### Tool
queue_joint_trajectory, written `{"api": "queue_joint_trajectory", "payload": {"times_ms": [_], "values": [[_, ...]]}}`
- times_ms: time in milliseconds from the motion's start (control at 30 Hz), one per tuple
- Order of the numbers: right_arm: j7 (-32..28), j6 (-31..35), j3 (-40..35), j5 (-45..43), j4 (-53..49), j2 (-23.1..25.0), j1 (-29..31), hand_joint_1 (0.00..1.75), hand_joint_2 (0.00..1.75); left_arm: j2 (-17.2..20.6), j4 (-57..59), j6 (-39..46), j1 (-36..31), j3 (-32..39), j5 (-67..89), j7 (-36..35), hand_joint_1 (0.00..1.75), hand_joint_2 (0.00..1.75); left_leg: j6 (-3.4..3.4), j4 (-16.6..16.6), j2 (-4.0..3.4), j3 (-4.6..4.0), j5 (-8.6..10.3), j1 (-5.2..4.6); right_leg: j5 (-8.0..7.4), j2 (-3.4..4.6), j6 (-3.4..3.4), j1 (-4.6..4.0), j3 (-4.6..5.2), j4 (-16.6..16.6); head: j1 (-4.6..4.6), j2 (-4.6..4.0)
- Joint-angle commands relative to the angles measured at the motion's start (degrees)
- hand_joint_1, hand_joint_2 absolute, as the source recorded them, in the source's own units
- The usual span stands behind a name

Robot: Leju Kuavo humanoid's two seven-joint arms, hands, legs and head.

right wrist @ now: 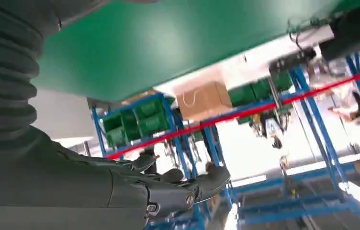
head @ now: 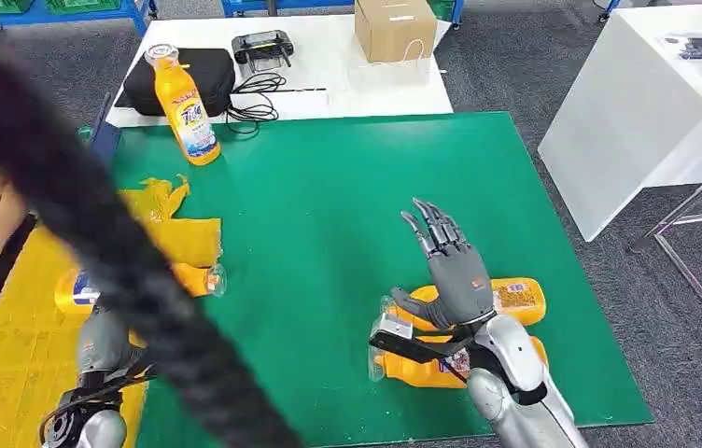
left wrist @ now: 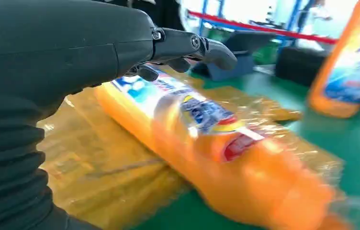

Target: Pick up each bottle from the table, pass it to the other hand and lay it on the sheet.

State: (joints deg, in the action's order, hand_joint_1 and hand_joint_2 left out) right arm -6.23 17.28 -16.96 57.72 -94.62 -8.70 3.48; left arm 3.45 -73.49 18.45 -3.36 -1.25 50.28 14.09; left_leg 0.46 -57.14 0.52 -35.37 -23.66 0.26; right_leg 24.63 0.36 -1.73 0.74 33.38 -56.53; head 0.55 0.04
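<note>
Item: orange plastic detergent bottle (left wrist: pixel 207 143), lying on its side on the crinkled yellow sheet (head: pixel 11 364) at the green mat (head: pixel 329 205) edge, its delivery spot. Left hand (left wrist: pixel 183 52): fingers arched over it; grip or release, cannot tell. Right hand (head: pixel 450 266): wide, holding nothing, above two more orange bottles (head: pixel 515 299), probably next. Another upright orange bottle (head: pixel 184 103) stands far back.

Right hand (head: pixel 448 271) lower centre-right, fingers spread, above two lying bottles (head: pixel 515 301). Third bottle (head: pixel 187 105) upper left on green mat (head: pixel 329 187). Fourth bottle (head: pixel 81 289) on yellow sheet (head: pixel 11 364), left. Black cable (head: pixel 95 224) crosses left.
</note>
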Motion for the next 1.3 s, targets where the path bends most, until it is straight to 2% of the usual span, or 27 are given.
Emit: {"api": "queue_joint_trajectory", "payload": {"times_ms": [33,167,200,233,333,433,567,600,667,1000,1133,1233,1300], "values": [[-5.87,-13.54,1.21,-8.96,13.59,-10.44,6.02,0.00,1.75,-7.14,-19.67,-7.73,5.81,6.96,-32.27,16.86,0.00,0.00,0.06,-0.11,-0.08,0.13,-0.14,0.07,0.04,0.01,-0.02,-0.08,-0.22,0.08,0.00,0.00],[-7.39,-14.56,1.03,-9.24,17.29,-13.76,7.22,0.00,1.75,-9.05,-25.19,-9.41,8.00,4.99,-37.29,19.41,0.00,0.00,0.05,-0.09,-0.03,0.10,-0.11,0.01,0.04,-0.03,0.00,0.02,-0.20,0.09,0.00,0.00],[-7.40,-14.43,1.14,-9.23,17.76,-14.11,7.25,0.00,1.75,-9.06,-25.91,-9.35,8.54,3.88,-37.29,19.56,0.00,1.75,0.06,-0.11,-0.05,0.15,-0.15,0.01,0.05,-0.01,-0.01,0.00,-0.26,0.11,0.00,0.00],[-6.14,-15.73,0.92,-8.35,18.74,-15.32,7.30,0.00,1.75,-9.16,-26.49,-10.59,9.48,1.62,-37.17,20.10,0.00,1.75,0.06,-0.09,0.00,0.11,-0.12,-0.07,0.05,-0.04,0.00,0.06,-0.22,0.09,0.00,0.00],[-6.34,-15.63,1.79,-8.33,20.61,-16.50,6.65,0.00,1.75,-8.93,-25.54,-6.97,10.27,-2.53,-32.32,19.45,0.00,1.75,0.07,-0.07,0.00,0.24,-0.18,-0.05,0.07,-0.07,0.02,0.03,-0.36,0.16,0.00,0.00],[-5.84,-16.16,2.63,-8.38,21.60,-17.89,5.82,0.00,1.75,-8.24,-23.80,-5.46,10.20,-4.50,-31.18,19.40,0.00,1.75,0.08,-0.03,0.17,0.20,-0.13,-0.07,0.08,-0.22,0.02,0.06,-0.33,0.16,0.00,0.00],[-5.31,-16.18,2.97,-7.43,21.92,-18.43,5.86,0.00,1.75,-7.91,-23.32,-5.32,10.31,-5.25,-31.76,19.09,0.00,1.75,0.09,-0.02,0.06,0.15,-0.11,-0.08,0.04,-0.11,0.01,0.08,-0.22,0.14,-0.02,0.00],[-5.31,-16.16,3.09,-7.42,21.71,-18.65,5.79,0.00,1.75,-7.99,-23.34,-5.26,10.36,-5.40,-31.70,19.07,0.00,1.75,0.07,-0.08,0.02,0.41,-0.26,0.02,0.13,-0.12,0.06,-0.04,-0.55,0.20,-0.02,0.00],[-5.21,-16.77,2.97,-7.24,21.26,-19.13,5.59,0.00,1.75,-7.87,-23.28,-5.21,10.21,-5.72,-32.06,19.11,0.00,1.75,0.09,-0.03,0.05,0.09,-0.09,-0.08,0.01,-0.09,0.00,0.07,-0.14,0.11,0.00,0.00],[-4.83,-18.18,1.42,-6.68,23.03,-19.06,6.05,0.00,1.75,-7.90,-21.97,-5.48,9.33,-6.38,-33.25,19.07,0.00,1.75,0.08,-0.02,0.01,0.27,-0.17,-0.02,0.06,-0.09,0.04,0.00,-0.35,0.18,-0.02,0.00],[-1.22,-18.12,-0.62,-2.76,25.61,-18.05,8.30,0.00,1.75,-8.10,-22.30,-5.49,9.51,-6.54,-33.38,19.03,0.00,1.75,0.07,-0.02,-0.03,0.20,-0.13,-0.05,0.02,-0.04,0.03,0.03,-0.25,0.15,-0.02,0.00],[-0.21,-17.42,-2.12,-0.77,27.79,-16.96,9.42,0.00,1.75,-8.25,-22.66,-5.71,9.50,-6.92,-33.61,19.01,0.00,1.75,0.06,-0.04,-0.22,0.39,-0.23,0.02,0.03,0.13,0.07,-0.04,-0.43,0.20,-0.02,0.00],[-0.10,-17.28,-2.26,-0.62,27.94,-16.78,9.42,0.00,1.75,-8.30,-22.73,-5.70,9.49,-6.98,-33.61,19.01,0.00,1.75,0.07,0.00,-0.09,0.19,-0.12,-0.03,-0.01,0.04,0.03,0.00,-0.23,0.17,-0.02,0.00]]}}
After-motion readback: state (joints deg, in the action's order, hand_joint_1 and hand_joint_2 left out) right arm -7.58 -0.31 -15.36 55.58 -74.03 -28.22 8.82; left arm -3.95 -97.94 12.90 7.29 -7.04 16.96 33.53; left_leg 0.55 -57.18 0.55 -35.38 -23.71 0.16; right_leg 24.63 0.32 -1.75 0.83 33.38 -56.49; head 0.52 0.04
